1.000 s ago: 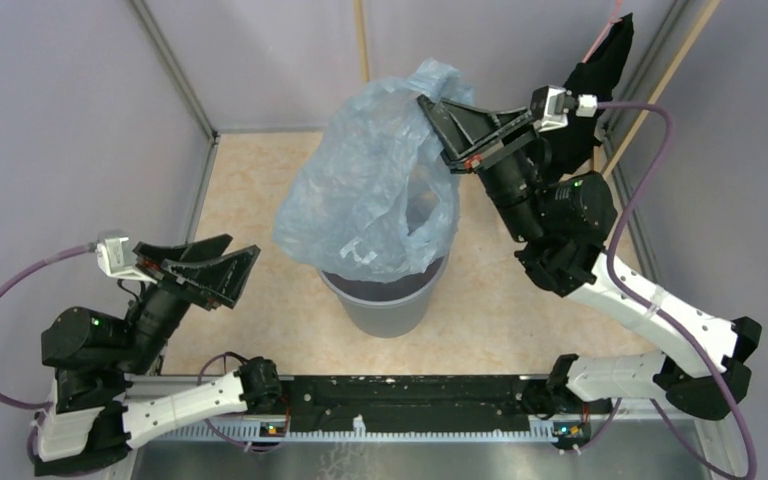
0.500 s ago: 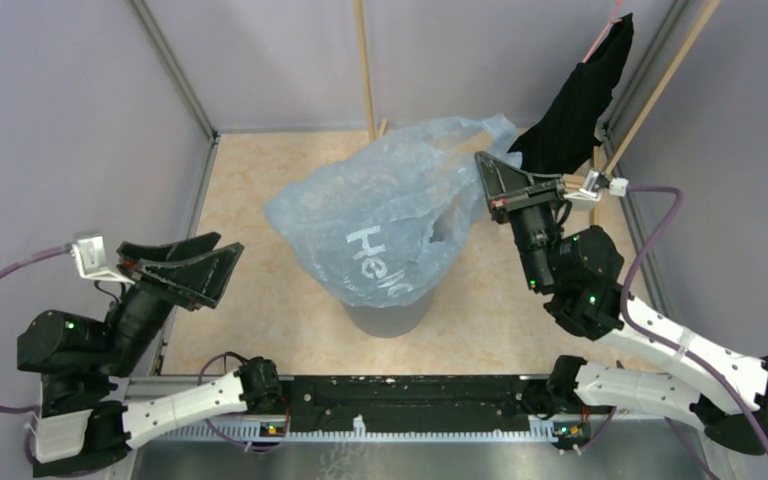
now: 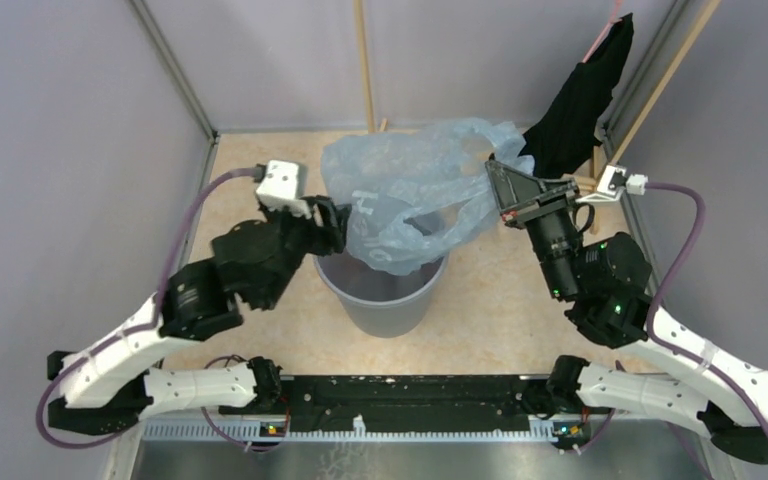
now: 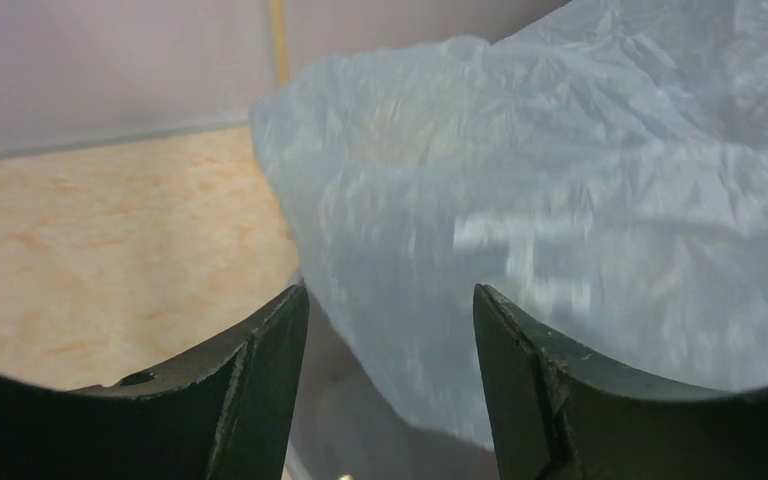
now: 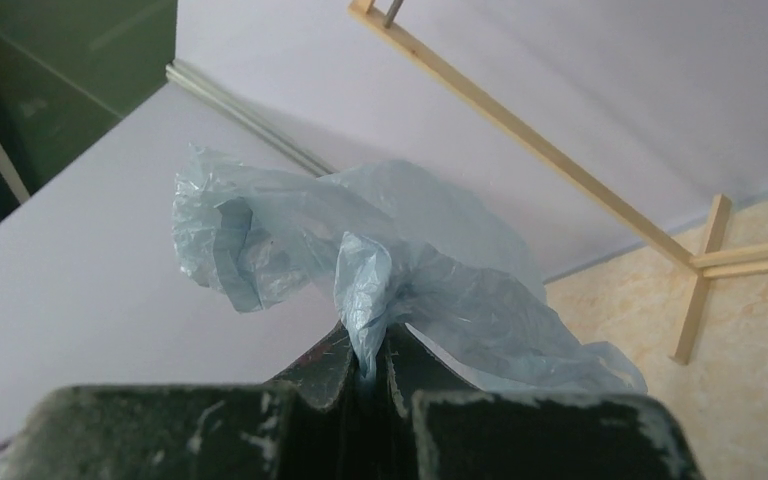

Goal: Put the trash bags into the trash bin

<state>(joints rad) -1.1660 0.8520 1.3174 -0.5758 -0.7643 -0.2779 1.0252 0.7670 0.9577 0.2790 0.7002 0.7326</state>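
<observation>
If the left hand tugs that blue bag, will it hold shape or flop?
Probably floppy: the bag sags in crumpled folds where the right hand pinches it. Likely very light, since one bunched corner holds it up. Thin, translucent film, so it could slip or tear.

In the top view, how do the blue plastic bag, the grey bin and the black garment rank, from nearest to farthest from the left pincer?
Measured from the left pincer:
1. The pale-blue trash bag, at its fingertips, just to the right.
2. The grey trash bin, close beside it, under the bag.
3. The black garment, hanging in the far right corner.
</observation>
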